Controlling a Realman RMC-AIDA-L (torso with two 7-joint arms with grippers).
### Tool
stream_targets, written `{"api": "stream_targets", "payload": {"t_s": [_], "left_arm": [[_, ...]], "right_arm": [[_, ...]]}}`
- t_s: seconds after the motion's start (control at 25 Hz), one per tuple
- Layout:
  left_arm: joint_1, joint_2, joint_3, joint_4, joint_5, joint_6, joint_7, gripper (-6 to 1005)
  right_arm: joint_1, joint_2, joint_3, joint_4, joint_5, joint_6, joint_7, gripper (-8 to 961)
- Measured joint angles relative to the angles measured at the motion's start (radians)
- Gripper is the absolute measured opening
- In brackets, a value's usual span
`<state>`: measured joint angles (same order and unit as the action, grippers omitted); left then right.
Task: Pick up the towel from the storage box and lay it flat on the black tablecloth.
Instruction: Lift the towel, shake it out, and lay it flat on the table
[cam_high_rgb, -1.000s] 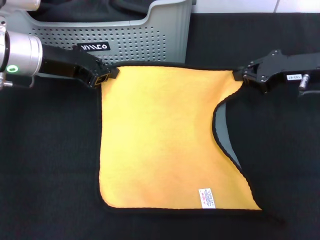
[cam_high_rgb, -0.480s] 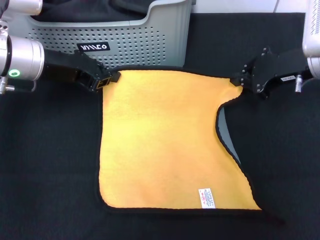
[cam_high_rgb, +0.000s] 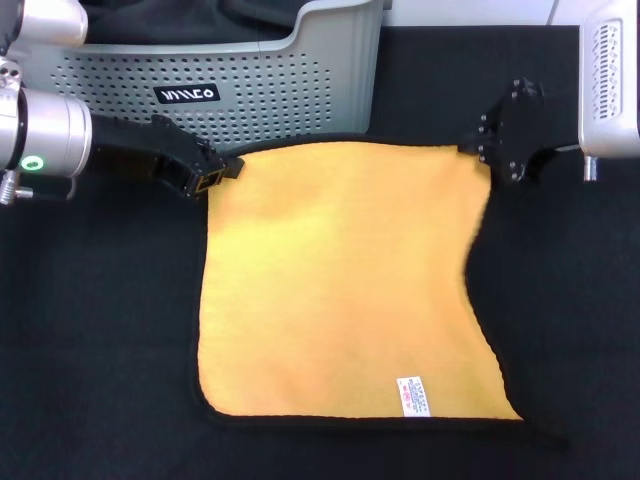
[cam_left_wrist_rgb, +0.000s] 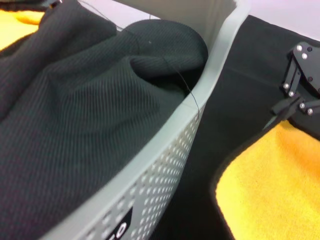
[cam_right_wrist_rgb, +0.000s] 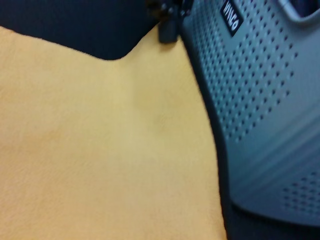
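The towel (cam_high_rgb: 340, 270) lies yellow-orange face up on the black tablecloth (cam_high_rgb: 100, 330), in front of the storage box (cam_high_rgb: 280, 90). Its white label (cam_high_rgb: 414, 396) is near the front edge. My left gripper (cam_high_rgb: 215, 172) is shut on the towel's far left corner, close to the box wall. My right gripper (cam_high_rgb: 487, 152) is shut on the far right corner, and the right edge hangs slightly curved below it. The left wrist view shows the right gripper (cam_left_wrist_rgb: 287, 102) at that corner of the towel (cam_left_wrist_rgb: 270, 190). The right wrist view shows the left gripper (cam_right_wrist_rgb: 170, 22) at its corner.
The light grey storage box (cam_left_wrist_rgb: 165, 165) stands at the far left of the table and holds a dark grey-black cloth bundle (cam_left_wrist_rgb: 75, 110). The black tablecloth stretches to the left, right and front of the towel.
The right gripper turned and moved slightly left with its corner. The folded right edge opened out, so the grey underside no longer shows. The left gripper shifted slightly right.
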<state>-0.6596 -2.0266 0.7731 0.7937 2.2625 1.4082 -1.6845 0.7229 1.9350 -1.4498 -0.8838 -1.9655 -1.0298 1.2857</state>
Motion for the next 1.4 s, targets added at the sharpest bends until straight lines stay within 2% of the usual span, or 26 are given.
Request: {"api": "stream_targets", "payload": {"t_s": [0.56,1.24,1.4], "left_arm": [[0.004,-0.006,0.000,-0.005,0.000,-0.017,0.004,19],[0.005,-0.006,0.000,-0.008,0.000,-0.067,0.016,26],[0.003,-0.004,0.000,-0.009,0.007,-0.086,0.015,62]], "right_arm": [[-0.001,0.038,0.028,-0.010,-0.058,0.005,-0.033,12],[-0.011,0.048,0.032,-0.006,-0.059,0.035,-0.025,13],[-0.019,0.059,0.039,-0.006,-0.072,0.039,-0.022,34]]}}
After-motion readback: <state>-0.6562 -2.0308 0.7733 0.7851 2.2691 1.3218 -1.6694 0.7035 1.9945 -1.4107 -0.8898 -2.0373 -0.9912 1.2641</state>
